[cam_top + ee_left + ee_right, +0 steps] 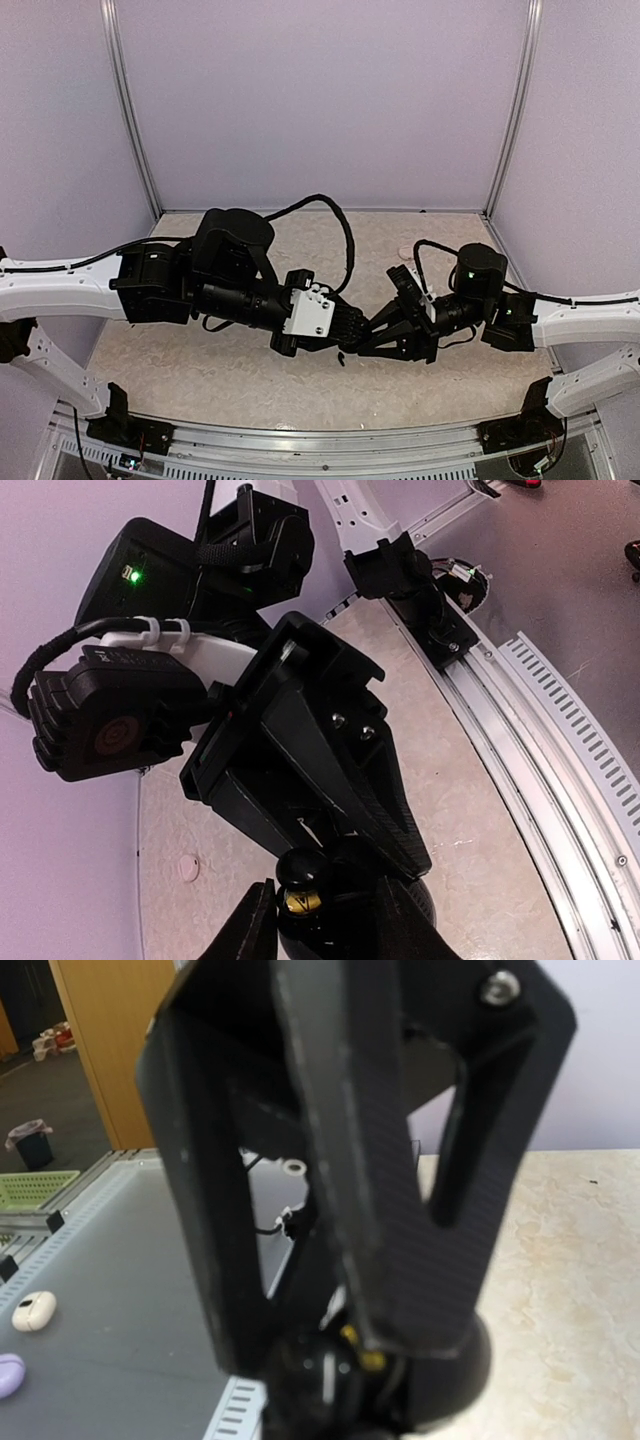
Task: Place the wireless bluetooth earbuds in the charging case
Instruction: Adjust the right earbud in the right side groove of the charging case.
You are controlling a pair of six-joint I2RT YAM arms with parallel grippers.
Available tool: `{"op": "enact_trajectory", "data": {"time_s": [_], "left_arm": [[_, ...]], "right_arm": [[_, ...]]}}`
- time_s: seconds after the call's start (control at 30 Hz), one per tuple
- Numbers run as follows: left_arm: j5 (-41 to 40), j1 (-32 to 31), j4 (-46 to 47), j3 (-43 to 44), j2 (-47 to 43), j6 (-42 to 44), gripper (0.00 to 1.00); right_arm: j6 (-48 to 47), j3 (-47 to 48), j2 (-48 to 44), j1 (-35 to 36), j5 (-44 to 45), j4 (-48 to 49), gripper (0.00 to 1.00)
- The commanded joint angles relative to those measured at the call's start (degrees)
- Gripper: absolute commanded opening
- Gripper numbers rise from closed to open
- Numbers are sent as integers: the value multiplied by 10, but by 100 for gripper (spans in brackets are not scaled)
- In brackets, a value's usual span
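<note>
I record the right gripper at the charging case [455, 1360], jaws unclear, the left gripper still closing beside it; such crowded fingertips risk nudging the earbud [300, 866] at the case mouth askew.

My outer links [50, 285] white, motor housings [235, 240] black, cables [349, 245] black, looping; green LEDs [133, 575]; left gripper [322, 920] black; silver screws [338, 720].

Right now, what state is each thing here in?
Small round black charging case: at the grippers' fingertips, gold inside showing, apparently open.
Left gripper: still closing, beside the case.
Right gripper: at the case, jaws unclear.
Pale pink round object: lying on table, untouched.
Tiny black earbuds: not clearly visible.
</note>
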Motion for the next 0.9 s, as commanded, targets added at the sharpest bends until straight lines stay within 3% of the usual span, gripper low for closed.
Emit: {"op": "enact_trajectory", "data": {"time_s": [0.0, 0.87], "left_arm": [[-25, -8, 12, -3, -13, 6, 34], [-43, -18, 43, -13, -20, 2, 27]], "right_arm": [[23, -3, -11, -11, -6, 47, 0], [77, -25, -16, -37, -12, 118, 0]]}}
